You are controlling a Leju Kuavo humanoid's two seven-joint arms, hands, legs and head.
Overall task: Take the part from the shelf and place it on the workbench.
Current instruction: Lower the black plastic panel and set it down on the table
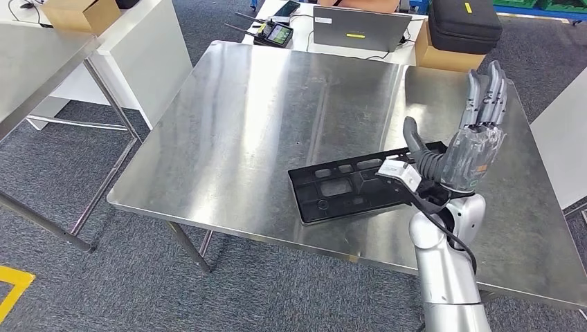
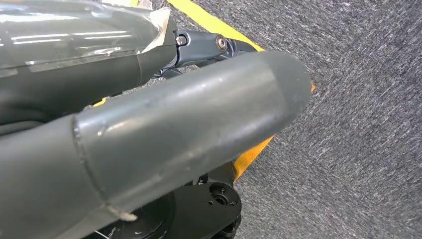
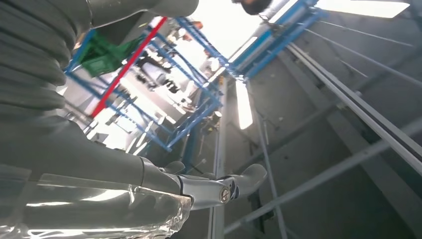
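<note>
The part, a flat black plastic frame (image 1: 353, 184) with cut-outs, lies on the steel workbench (image 1: 256, 117) near its front edge, right of the middle. My right hand (image 1: 477, 131) is raised above the part's right end, fingers straight and pointing up, holding nothing. In the right wrist view that hand (image 3: 149, 199) points up at the ceiling and blue racking. My left hand (image 2: 149, 129) hangs over grey carpet with its thick thumb across the left wrist view; its fingers are hidden.
Behind the workbench stands a white table with a laptop (image 1: 360, 28), a black case (image 1: 462, 24), a cardboard box (image 1: 443, 57) and a handheld controller (image 1: 275, 32). Another steel table (image 1: 34, 62) is at the left. Yellow floor tape (image 1: 12, 287) marks the carpet.
</note>
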